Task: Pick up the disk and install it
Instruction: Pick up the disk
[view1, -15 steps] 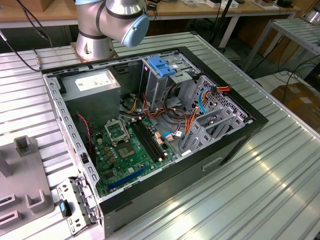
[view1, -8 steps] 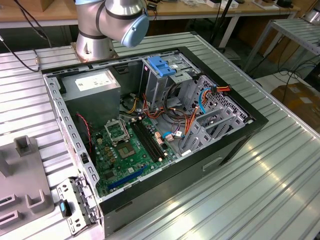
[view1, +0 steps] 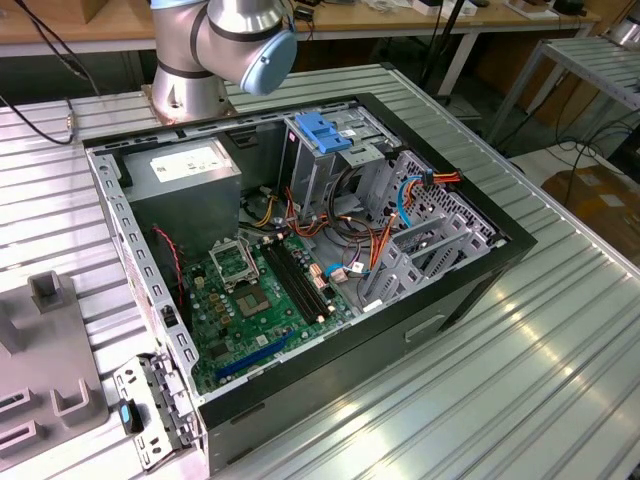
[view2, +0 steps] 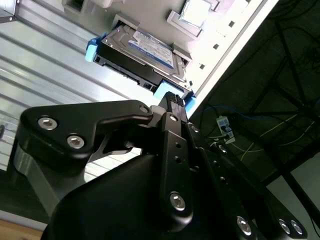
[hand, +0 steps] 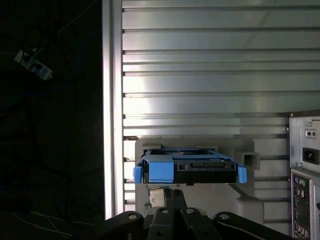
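The disk (view2: 145, 50) stands upright in a grey holder (hand: 245, 150) on the ribbed metal table, close to the table's edge. It has a dark body, a white and blue label on one face and blue side rails (hand: 160, 171). In both wrist views my gripper (view2: 172, 97) hangs just short of the disk's near end, apart from it. Its black fingers (hand: 167, 197) stand together with nothing between them. In the exterior view the arm's base (view1: 225, 40) rises behind the open computer case (view1: 300, 250).
Inside the case stand a metal drive cage with a blue latch (view1: 322, 130), a grey power-supply box (view1: 185, 165), the motherboard (view1: 260, 290) and loose cables. A grey fixture (view1: 40, 350) sits on the table at the exterior view's left. The case's rear panel (hand: 305, 170) stands beside the holder.
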